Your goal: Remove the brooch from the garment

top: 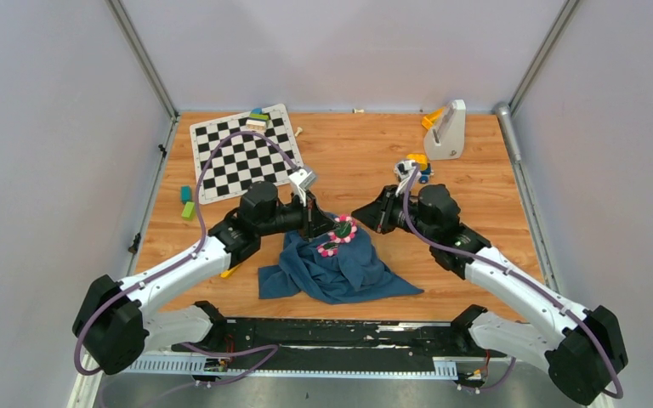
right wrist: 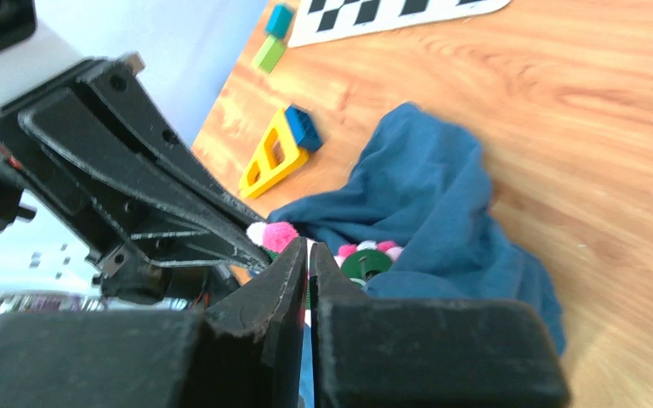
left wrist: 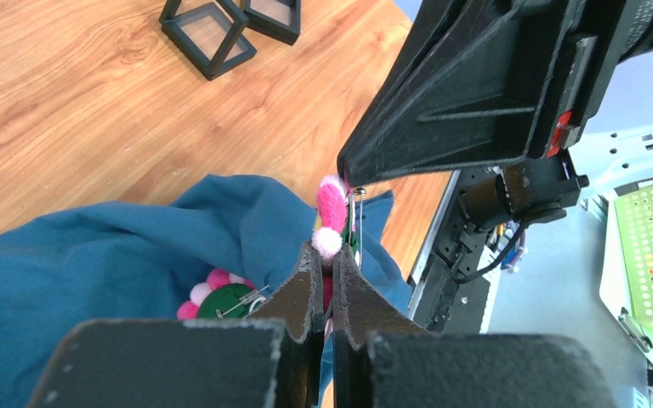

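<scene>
The blue garment (top: 332, 268) lies crumpled at the table's near middle. The brooch (top: 343, 229), with pink and white petals round a dark green centre, stands raised above the garment's far edge between both grippers. My left gripper (top: 313, 223) is shut on it; in the left wrist view the brooch (left wrist: 330, 217) is edge-on between the jaws, its metal pin showing. My right gripper (top: 360, 214) is slightly open at the brooch's opposite edge, its tip (left wrist: 346, 176) touching the pin end; pink petals (right wrist: 276, 234) sit by its jaws. A smaller magenta oval (top: 329, 249) stays on the cloth.
A chessboard (top: 245, 153) with blocks lies far left. Green and teal blocks (top: 187, 202) are at the left edge. A white stand (top: 447, 129) and small toys (top: 417, 163) are far right. A yellow triangle with a blue block (right wrist: 276, 157) lies by the garment.
</scene>
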Motion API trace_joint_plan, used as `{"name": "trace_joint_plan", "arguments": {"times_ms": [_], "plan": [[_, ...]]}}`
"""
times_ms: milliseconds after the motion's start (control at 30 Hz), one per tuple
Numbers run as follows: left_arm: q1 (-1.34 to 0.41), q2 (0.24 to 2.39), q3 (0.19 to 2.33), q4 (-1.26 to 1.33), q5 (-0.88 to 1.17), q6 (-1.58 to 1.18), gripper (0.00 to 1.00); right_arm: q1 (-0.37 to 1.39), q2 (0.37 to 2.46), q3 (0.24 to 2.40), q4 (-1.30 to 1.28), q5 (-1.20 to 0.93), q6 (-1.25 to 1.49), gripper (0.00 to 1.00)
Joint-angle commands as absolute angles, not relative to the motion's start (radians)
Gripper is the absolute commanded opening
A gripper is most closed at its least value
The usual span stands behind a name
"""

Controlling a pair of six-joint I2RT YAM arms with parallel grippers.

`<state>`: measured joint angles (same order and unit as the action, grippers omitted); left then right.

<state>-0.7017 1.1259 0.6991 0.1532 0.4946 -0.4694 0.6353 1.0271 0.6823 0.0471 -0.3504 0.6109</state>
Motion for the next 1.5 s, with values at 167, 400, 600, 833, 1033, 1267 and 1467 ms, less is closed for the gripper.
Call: {"name": "trace_joint_plan", "arguments": {"times_ms": [167,400,600,833,1033,1267,1467], "plan": [[-0.743,1.258,0.867,0.071,0.325,-0.267,0.00,0.596,0.871,0.721,-0.124,-0.002,0.537,0.12],[-0.808,1.287,0.904,0.148,0.103,0.115,0.00,0.408,0.908,0.882,-0.411,-0.374,0.552,0.40],[-0.839,1.221,0.751,0.470,-0.021,0.406,0.00,0.388,0.934,0.974,-0.524,-0.494,0.784,0.54],[-0.885,1.222,0.604,0.609,0.289,0.940,0.00,0.388,0.993,1.032,-0.530,-0.491,1.077,0.57],[-0.918,1.228,0.589,0.619,0.270,1.039,0.00,0.393,1.082,1.051,-0.519,-0.552,1.173,0.47],[-0.928,1.223,0.587,0.613,0.270,1.062,0.00,0.400,1.142,1.028,-0.513,-0.501,1.146,0.48],[-0.934,1.224,0.585,0.608,0.285,1.062,0.00,0.402,1.171,0.981,-0.429,-0.533,1.175,0.46]]}}
